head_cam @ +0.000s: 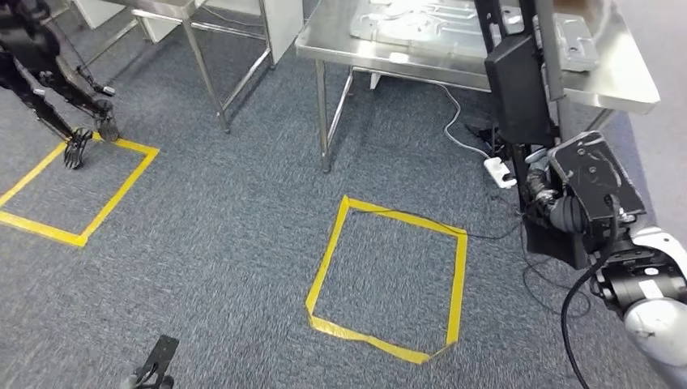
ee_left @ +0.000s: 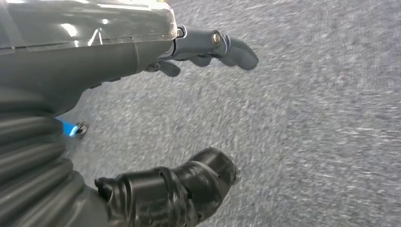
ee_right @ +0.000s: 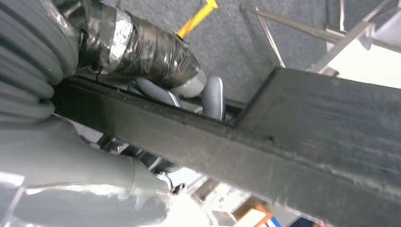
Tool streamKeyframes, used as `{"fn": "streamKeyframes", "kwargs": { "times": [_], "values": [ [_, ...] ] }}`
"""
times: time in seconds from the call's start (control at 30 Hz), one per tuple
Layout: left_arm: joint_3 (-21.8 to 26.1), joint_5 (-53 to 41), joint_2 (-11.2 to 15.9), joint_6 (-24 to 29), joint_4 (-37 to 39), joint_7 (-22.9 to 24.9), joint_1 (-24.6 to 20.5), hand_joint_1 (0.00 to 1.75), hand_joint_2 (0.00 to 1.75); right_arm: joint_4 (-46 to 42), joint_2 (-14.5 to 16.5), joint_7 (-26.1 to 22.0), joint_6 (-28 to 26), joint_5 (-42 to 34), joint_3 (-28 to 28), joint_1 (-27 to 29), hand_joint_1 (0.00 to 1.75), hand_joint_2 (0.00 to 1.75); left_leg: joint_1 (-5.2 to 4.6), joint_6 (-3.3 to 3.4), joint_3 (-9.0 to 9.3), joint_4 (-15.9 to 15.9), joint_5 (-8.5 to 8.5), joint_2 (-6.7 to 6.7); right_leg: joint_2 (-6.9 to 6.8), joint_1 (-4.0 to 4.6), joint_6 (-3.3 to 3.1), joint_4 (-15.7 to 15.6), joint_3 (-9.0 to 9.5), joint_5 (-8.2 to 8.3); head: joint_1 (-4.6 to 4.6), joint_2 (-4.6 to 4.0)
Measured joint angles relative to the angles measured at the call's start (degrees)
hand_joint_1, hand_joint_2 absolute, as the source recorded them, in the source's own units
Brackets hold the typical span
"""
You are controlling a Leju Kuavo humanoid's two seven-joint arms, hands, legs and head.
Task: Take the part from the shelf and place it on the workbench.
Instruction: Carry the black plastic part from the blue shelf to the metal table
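Note:
The part is a long black bar with a boxy black block on it. It stands upright at the right of the head view, in front of the steel workbench. My right hand grips it near its lower end. In the right wrist view the part crosses the picture and my right hand wraps around it, grey fingers curled over its far edge. My left hand hangs low at the bottom left. The left wrist view has my left hand above carpet, thumb and fingers apart, holding nothing.
Flat metal sheets lie on the workbench. A yellow taped square marks the carpet in front of it, another taped square lies at the left. A white power strip with cables sits under the bench. A black jointed machine stands far left.

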Motion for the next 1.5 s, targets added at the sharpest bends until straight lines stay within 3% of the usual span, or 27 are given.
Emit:
{"fn": "streamKeyframes", "kwargs": {
  "times": [0.07, 0.13, 0.2, 0.23, 0.27, 0.3, 0.33, 0.37, 0.43, 0.5, 0.57, 0.63, 0.7, 0.77, 0.8, 0.83, 0.9, 0.97, 1.03, 1.13, 1.23, 1.3, 1.33, 1.37, 1.43, 1.5],
  "values": [
    [0.0, 0.0, 0.0, 0.0, 0.0, 0.0, 0.1, 0.00, 1.75, -0.1, 0.2, 0.1, 0.1, 0.9, 0.0, -0.1, 1.75, 1.75, 0.15, -0.79, -0.21, -0.2, 0.05, -0.56, -1.17, 0.03, -0.52, -0.6, 0.30, 0.06, -0.04, -0.01],
    [0.0, 0.0, -0.1, 0.0, 0.0, 0.0, 0.0, 0.00, 1.75, -0.2, 0.4, 0.3, 0.2, 1.6, 0.0, -0.3, 1.75, 1.75, -0.08, -1.37, -1.25, 2.0, -1.36, 1.45, -2.43, -0.21, -1.26, -1.3, 0.92, 0.21, -0.34, -0.01],
    [0.0, 0.0, -0.2, 0.0, 0.0, 0.1, -0.2, 0.00, 1.75, -0.3, 0.5, 0.5, 0.2, 2.0, 0.0, -0.3, 1.75, 1.75, -0.17, -1.64, -4.47, 8.4, -4.48, 4.23, -3.73, -0.08, -1.81, -1.5, 1.29, 0.10, -0.65, -0.01],
    [0.0, 0.0, -0.2, 0.0, 0.0, 0.1, -0.2, 0.00, 1.75, -0.3, 0.6, 0.6, 0.3, 2.1, 0.0, -0.3, 1.75, 1.75, -0.14, -1.73, -6.37, 12.0, -5.79, 4.78, -4.41, 0.07, -1.99, -1.5, 1.34, -0.01, -0.68, 0.00],
    [0.0, 0.0, -0.2, 0.0, 0.0, 0.1, -0.2, 0.00, 1.75, -0.3, 0.7, 0.7, 0.3, 2.2, 0.0, -0.2, 1.75, 1.75, -0.12, -1.78, -7.69, 14.3, -6.28, 5.02, -5.05, 0.18, -2.08, -1.4, 1.38, -0.14, -0.68, 0.00],
    [0.0, 0.0, -0.2, 0.0, 0.0, 0.1, -0.1, 0.00, 1.75, -0.3, 0.7, 0.9, 0.4, 2.2, 0.0, -0.2, 1.75, 1.75, -0.13, -1.79, -8.00, 14.7, -5.72, 5.16, -5.66, 0.25, -2.10, -1.3, 1.42, -0.27, -0.69, 0.00],
    [0.0, 0.0, -0.2, 0.0, 0.0, 0.1, -0.1, 0.00, 1.75, -0.3, 0.8, 0.9, 0.4, 2.3, 0.0, -0.1, 1.75, 1.75, -0.13, -1.72, -7.17, 12.8, -4.22, 5.40, -6.24, 0.29, -2.06, -1.2, 1.48, -0.46, -0.69, 0.00],
    [0.0, 0.0, -0.2, 0.0, 0.0, 0.1, 0.0, 0.00, 1.75, -0.3, 0.9, 0.9, 0.5, 2.4, 0.0, -0.1, 1.75, 1.75, -0.17, -1.57, -5.41, 9.3, -2.23, 5.95, -6.82, 0.33, -1.96, -1.0, 1.60, -0.69, -0.70, 0.00],
    [0.0, 0.0, -0.2, 0.0, 0.0, 0.1, -0.2, 0.00, 1.75, -0.3, 0.9, 0.9, 0.5, 2.6, 0.0, -0.1, 1.75, 1.75, -0.57, -1.08, -1.88, 2.6, 0.19, 7.52, -7.86, 0.66, -1.55, -0.5, 1.79, -1.26, -0.66, 0.00],
    [0.0, 0.0, -0.2, 0.0, 0.0, 0.1, -0.2, 0.00, 1.75, -0.4, 0.9, 0.9, 0.5, 2.7, -0.1, 0.0, 1.75, 1.75, -0.91, -0.60, -0.73, 0.3, 0.40, 7.85, -8.78, 1.00, -1.10, -0.4, 1.97, -1.61, -0.52, 0.00],
    [0.0, 0.0, -0.2, 0.0, 0.0, 0.1, 0.0, 0.00, 1.75, -0.4, 0.9, 0.9, 0.5, 2.8, -0.2, 0.0, 1.75, 1.75, -0.73, -0.05, -0.66, 0.0, 0.64, 6.85, -9.35, 0.97, -0.61, -0.5, 2.17, -1.86, -0.43, 0.00],
    [0.0, 0.0, -0.2, 0.0, 0.0, 0.1, 0.0, 0.00, 1.75, -0.5, 0.9, 0.9, 0.4, 2.8, -0.3, 0.0, 1.75, 1.75, -0.40, 0.51, -0.33, -0.5, 0.89, 6.11, -7.65, 0.71, -0.08, 1.3, 1.59, -3.31, -0.21, 0.00],
    [0.0, 0.0, -0.2, 0.1, 0.0, 0.1, -0.1, 0.00, 1.75, -0.5, 0.9, 0.9, 0.4, 2.8, -0.5, 0.1, 1.75, 1.75, -0.23, 0.83, -0.12, -0.7, 0.95, 5.48, -4.95, 0.48, 0.28, 7.4, -1.20, -6.51, 0.15, -0.01],
    [0.0, 0.0, -0.2, 0.1, 0.0, 0.2, -0.1, 0.00, 1.75, -0.5, 0.9, 0.9, 0.4, 2.8, -0.6, 0.5, 1.75, 1.75, -0.23, 0.94, -0.09, -0.6, 0.86, 4.74, -3.97, 0.41, 0.50, 14.2, -4.80, -8.72, 0.31, -0.01],
    [0.0, 0.0, -0.2, 0.1, 0.0, 0.2, -0.1, 0.00, 1.75, -0.5, 0.9, 0.9, 0.4, 2.8, -0.6, 0.7, 1.75, 1.75, -0.22, 0.96, -0.08, -0.5, 0.80, 4.40, -3.88, 0.36, 0.56, 15.2, -5.61, -8.35, 0.31, -0.01],
    [0.0, 0.0, -0.3, 0.1, 0.0, 0.2, -0.1, 0.00, 1.75, -0.5, 0.9, 0.9, 0.4, 2.7, -0.6, 0.8, 1.75, 1.75, -0.21, 0.93, -0.06, -0.4, 0.70, 4.05, -3.86, 0.27, 0.56, 13.9, -5.29, -6.85, 0.31, -0.01],
    [0.0, 0.0, -0.3, 0.3, 0.0, 0.3, -0.1, 0.00, 1.75, -0.5, 1.0, 0.9, 0.3, 2.0, -0.8, 0.9, 1.75, 1.75, -0.17, 0.70, 0.05, -0.1, 0.43, 3.46, -3.66, 0.04, 0.43, 6.7, -2.23, -2.77, 0.31, 0.00],
    [0.0, 0.0, -0.4, 0.7, 0.0, 0.5, -0.1, 0.00, 1.75, -0.5, 1.0, 0.9, 0.2, 0.4, -1.2, 0.9, 1.75, 1.75, -0.27, 0.16, -0.09, 0.2, 0.29, 3.00, -3.28, 0.18, 0.10, 1.0, 0.17, -0.95, 0.33, -0.01],
    [0.0, 0.0, -0.4, 1.1, 0.0, 0.6, 0.1, 0.00, 1.75, -0.5, 1.1, 0.7, 0.1, -1.5, -1.6, 1.1, 1.75, 1.75, -0.31, -0.49, -0.28, 0.1, 0.41, 2.89, -3.01, 0.53, -0.40, 0.0, 0.46, -1.01, 0.34, -0.01],
    [0.0, 0.0, -0.5, 1.4, 0.0, 0.7, 0.2, 0.00, 1.75, -0.5, 1.2, -0.1, -0.1, -3.9, -2.0, 1.5, 1.75, 1.75, -0.37, -1.36, -0.79, 1.2, -0.69, 3.75, -2.80, 0.12, -1.46, -0.4, 0.81, -0.60, 0.18, 0.00],
    [0.0, 0.0, -0.6, 1.7, 0.0, 0.9, 0.1, 0.00, 1.75, -0.5, 1.4, -0.9, -0.4, -5.1, -2.6, 1.9, 1.75, 1.75, -0.31, -1.85, -4.87, 10.4, -5.53, 4.90, -2.53, 0.16, -2.13, -0.5, 1.00, -0.54, -0.05, 0.00],
    [0.0, 0.0, -0.6, 1.8, 0.0, 1.0, 0.1, 0.00, 1.75, -0.5, 1.4, -1.1, -0.7, -5.6, -2.7, 2.3, 1.75, 1.75, -0.28, -1.95, -7.20, 15.1, -6.61, 4.94, -2.12, 0.23, -2.26, -0.3, 0.99, -0.63, -0.04, -0.01],
    [0.0, 0.0, -0.6, 1.8, 0.0, 1.0, 0.2, 0.00, 1.75, -0.5, 1.4, -1.1, -0.7, -5.7, -2.8, 2.4, 1.75, 1.75, -0.28, -1.90, -6.99, 14.5, -5.57, 4.92, -1.80, 0.24, -2.28, -0.2, 0.99, -0.71, -0.04, -0.01],
    [0.0, 0.0, -0.6, 1.8, 0.0, 1.0, 0.2, 0.00, 1.75, -0.5, 1.5, -1.1, -0.8, -5.8, -2.8, 2.4, 1.75, 1.75, -0.28, -1.78, -5.81, 11.9, -3.76, 4.80, -1.44, 0.24, -2.26, -0.1, 1.00, -0.81, -0.04, 0.00],
    [0.0, 0.0, -0.6, 1.8, 0.0, 1.0, 0.2, 0.00, 1.75, -0.5, 1.5, -1.1, -0.8, -5.9, -3.0, 2.4, 1.75, 1.75, -0.25, -1.34, -2.32, 4.5, -0.70, 3.64, -0.71, 0.27, -2.02, 0.3, 0.89, -1.06, -0.02, 0.00],
    [0.0, 0.0, -0.6, 1.8, 0.0, 0.9, 0.2, 0.00, 1.75, -0.6, 1.5, -1.1, -0.9, -5.9, -3.1, 2.3, 1.75, 1.75, -0.29, -1.02, -0.45, 0.8, -0.06, 2.77, 0.03, 0.25, -1.50, 0.4, 0.58, -1.10, 0.01, 0.01]
  ]
}}
